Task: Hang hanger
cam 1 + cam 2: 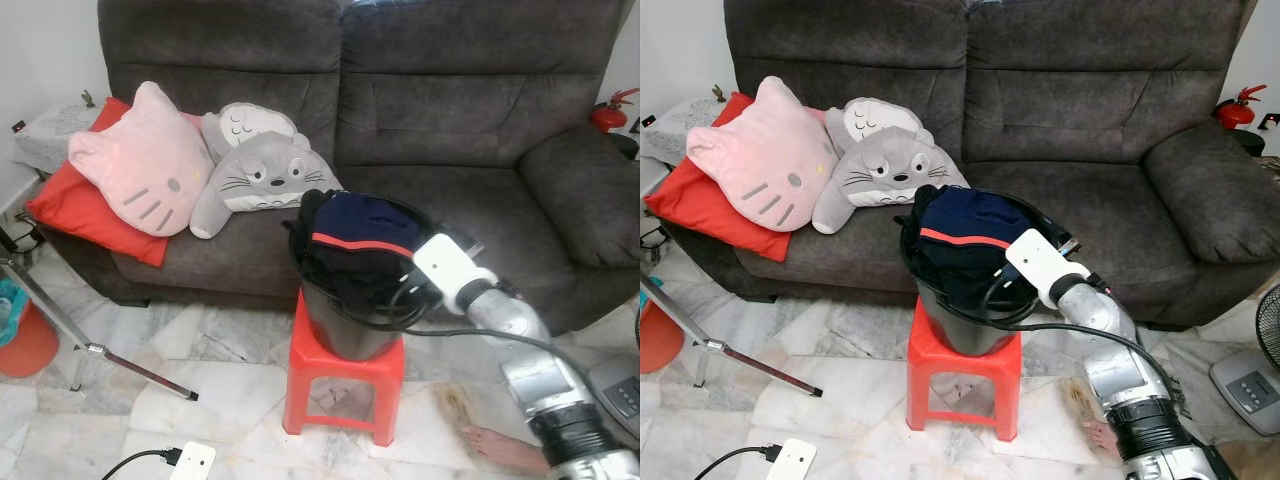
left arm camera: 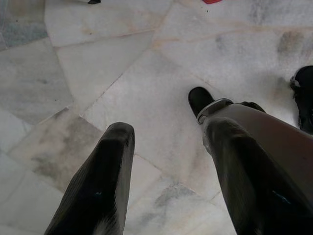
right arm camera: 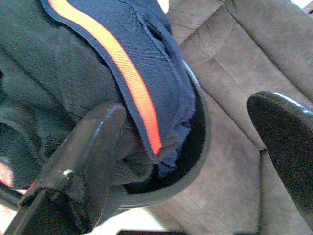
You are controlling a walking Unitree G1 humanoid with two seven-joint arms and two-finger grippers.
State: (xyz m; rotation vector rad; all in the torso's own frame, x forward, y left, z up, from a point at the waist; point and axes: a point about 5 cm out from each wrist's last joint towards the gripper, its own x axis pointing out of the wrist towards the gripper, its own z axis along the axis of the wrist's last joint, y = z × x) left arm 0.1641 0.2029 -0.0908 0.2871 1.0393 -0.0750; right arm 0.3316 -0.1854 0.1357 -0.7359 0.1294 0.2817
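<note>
Your right gripper (image 3: 195,142): spread wide at bucket (image 1: 350,335) rim, over clothes (image 1: 360,240) | left gripper (image 2: 171,166): open above floor (image 2: 122,73)

Cloth garment (image 1: 362,238); glossy bucket (image 1: 345,330); plastic stool (image 1: 345,380).

A dark bucket (image 1: 345,330) stands upright on a red plastic stool (image 1: 345,385) at the lower centre of the head view, before the sofa. It is heaped with clothes, topmost a navy garment (image 1: 365,225) with an orange-red stripe, bulging over the rim. No hanger can be made out.
</note>
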